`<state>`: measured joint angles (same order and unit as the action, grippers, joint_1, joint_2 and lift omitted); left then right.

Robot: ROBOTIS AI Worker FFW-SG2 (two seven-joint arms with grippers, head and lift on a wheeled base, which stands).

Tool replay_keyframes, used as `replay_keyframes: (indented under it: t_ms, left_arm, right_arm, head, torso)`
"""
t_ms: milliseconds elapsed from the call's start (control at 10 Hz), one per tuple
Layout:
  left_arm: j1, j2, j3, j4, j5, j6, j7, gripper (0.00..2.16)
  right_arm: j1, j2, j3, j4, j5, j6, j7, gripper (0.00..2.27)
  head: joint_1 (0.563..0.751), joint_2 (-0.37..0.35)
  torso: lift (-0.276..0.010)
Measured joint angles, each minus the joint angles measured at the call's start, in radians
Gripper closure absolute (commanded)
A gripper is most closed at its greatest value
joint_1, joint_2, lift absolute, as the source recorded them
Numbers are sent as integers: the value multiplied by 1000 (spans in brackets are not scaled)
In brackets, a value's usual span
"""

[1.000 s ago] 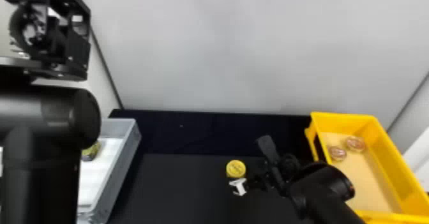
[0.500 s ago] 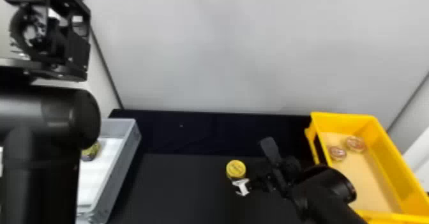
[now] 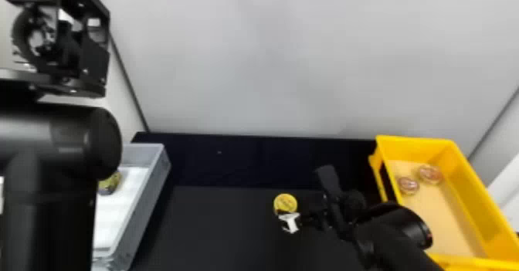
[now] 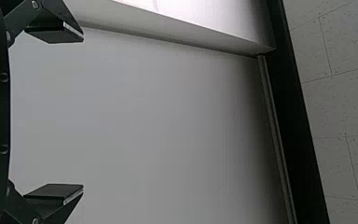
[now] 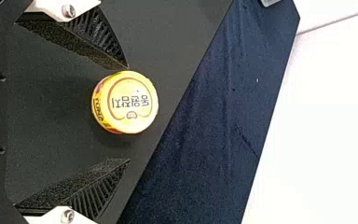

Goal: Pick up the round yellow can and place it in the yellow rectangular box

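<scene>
Sitting on the bench (image 3: 216, 231), the can (image 3: 285, 202) shows between the parted fingertips of the right gripper (image 3: 289, 222); from it, the box (image 3: 475, 197) lies at three o'clock, the left gripper (image 3: 63, 38), fingers also apart, at ten.

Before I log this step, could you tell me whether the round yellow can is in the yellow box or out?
Out: the can sits on the black tabletop, left of the yellow box.
</scene>
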<state>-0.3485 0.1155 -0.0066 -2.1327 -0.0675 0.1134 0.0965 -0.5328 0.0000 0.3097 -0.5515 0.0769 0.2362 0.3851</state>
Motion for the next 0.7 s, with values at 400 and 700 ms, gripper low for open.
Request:
replay_keyframes:
  t_ms: [400, 700]
  left_arm:
    - [-8, -1, -7, 6, -1, -2, 0, 140]
    - [-14, -3, -15, 17, 0, -9, 0, 140]
  right_arm:
    - [-1, 0, 3, 10, -15, -7, 2, 75]
    - [-8, 0, 17, 22, -23, -14, 5, 90]
  head:
    - [663, 54]
    - [663, 54]
  torso:
    - [-5]
    - [-5]
